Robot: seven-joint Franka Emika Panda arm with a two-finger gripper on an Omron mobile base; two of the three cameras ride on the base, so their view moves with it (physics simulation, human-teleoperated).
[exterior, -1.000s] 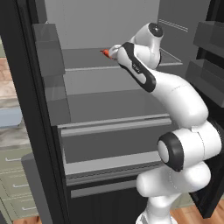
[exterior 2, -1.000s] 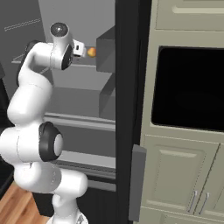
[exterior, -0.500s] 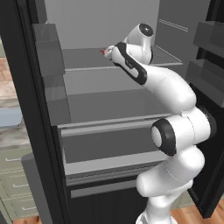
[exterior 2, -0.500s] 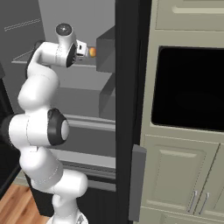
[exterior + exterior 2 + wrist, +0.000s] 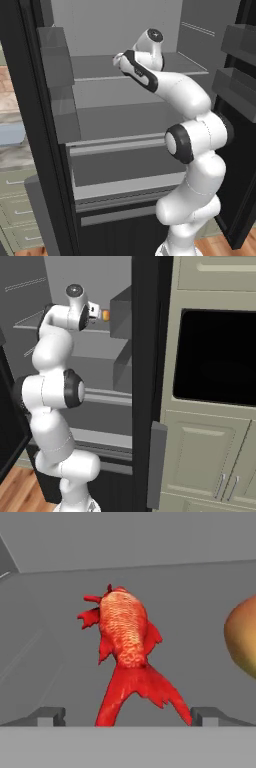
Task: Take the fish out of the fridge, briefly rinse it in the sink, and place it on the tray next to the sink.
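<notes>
The fridge (image 5: 100,112) stands open with my arm reaching onto its upper shelf (image 5: 95,67). In the hand view the red-orange fish (image 5: 124,632) lies on the grey shelf floor, head away from me. Its forked tail points back between my fingertips. My gripper (image 5: 130,716) is open, one finger (image 5: 50,714) on each side of the tail, and touches nothing. The sink is out of view. A grey-blue patch (image 5: 10,134) on the counter left of the fridge may be the tray; I cannot tell.
A round yellow-orange fruit (image 5: 242,639) sits on the same shelf just right of the fish, also seen ahead of the hand (image 5: 106,315). Grey door bins (image 5: 60,65) flank the shelf on the left, more bins (image 5: 240,45) on the right. Drawers (image 5: 120,165) lie below.
The arm has stretched farther into the fridge along the upper shelf, and the hand now covers the fish in the left base view. The jaws stayed open.
</notes>
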